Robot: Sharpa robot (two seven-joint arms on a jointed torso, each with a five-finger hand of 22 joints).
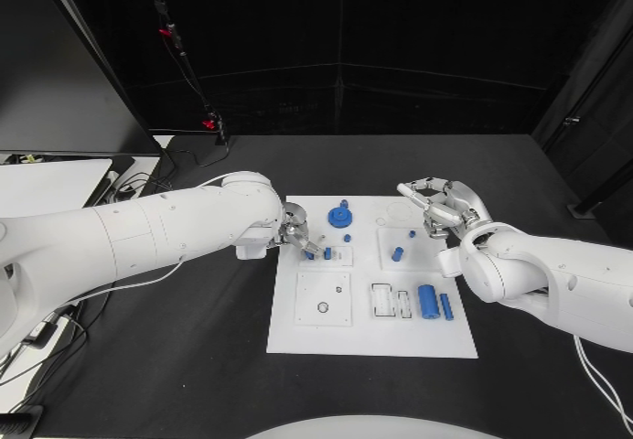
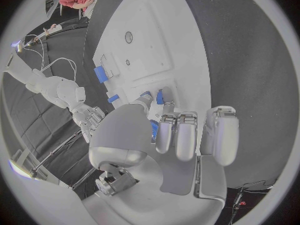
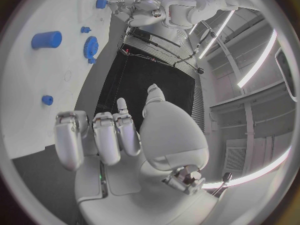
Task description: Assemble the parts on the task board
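Board (image 1: 370,340) lies mid-table (image 1: 198,384), bare black margin on all sides. Left hand (image 1: 295,234) is over the board's left edge, fingertips on a small blue part (image 1: 311,255); left wrist view shows blue between them, grasp uncertain. Right hand (image 1: 444,207) hovers at the far right corner, fingers curled, holding nothing. Gear (image 1: 342,217) sits at the far edge; cylinder (image 1: 427,298) near right. No legible writing.

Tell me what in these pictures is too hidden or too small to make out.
- Left hand: in the head view its fingertips sit among small blue parts; whether it pinches one cannot be told. In the left wrist view its own palm hides the contact.
- Task board: its recesses are too small to read in the head view.
- Right hand: its palm faces away; it seems to hold nothing.
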